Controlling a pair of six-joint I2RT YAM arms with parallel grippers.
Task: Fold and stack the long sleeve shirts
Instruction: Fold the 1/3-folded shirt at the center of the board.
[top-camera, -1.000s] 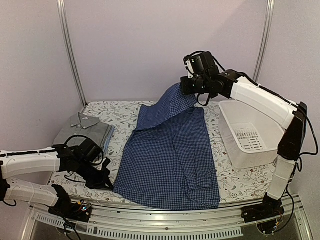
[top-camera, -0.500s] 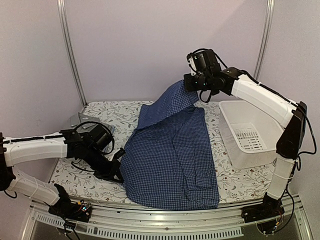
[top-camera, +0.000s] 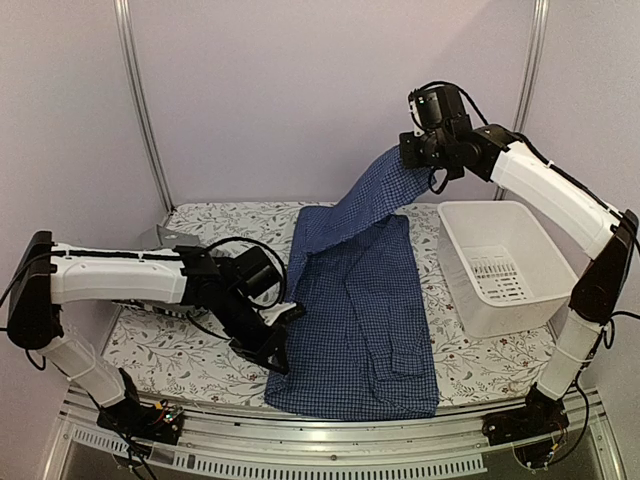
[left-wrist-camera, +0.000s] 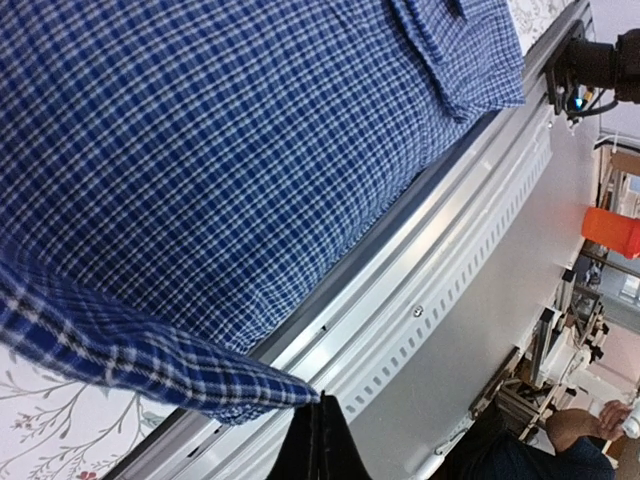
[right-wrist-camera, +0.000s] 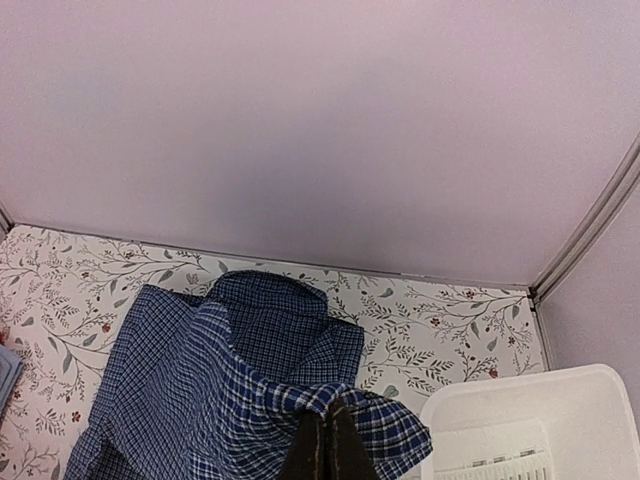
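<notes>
Dark blue check shirt (top-camera: 360, 300) pinched at two ends

Top view: right gripper (top-camera: 415, 165) holds the shirt's far end high, near the white basket (top-camera: 455, 245). The left gripper (top-camera: 281, 352) grips the near-left hem.
Left wrist: jaws pressed together on a hem fold.
Right wrist: jaws clamping bunched cloth, collar on the table below.

I'm reaching the left arm low and out to the right, wrist bent down, with the left gripper (top-camera: 274, 347) pinching the shirt (top-camera: 362, 300) edge, fingers pressed together. I'm holding the right arm high and far back, right gripper (top-camera: 413, 167) clamping raised cloth.
</notes>
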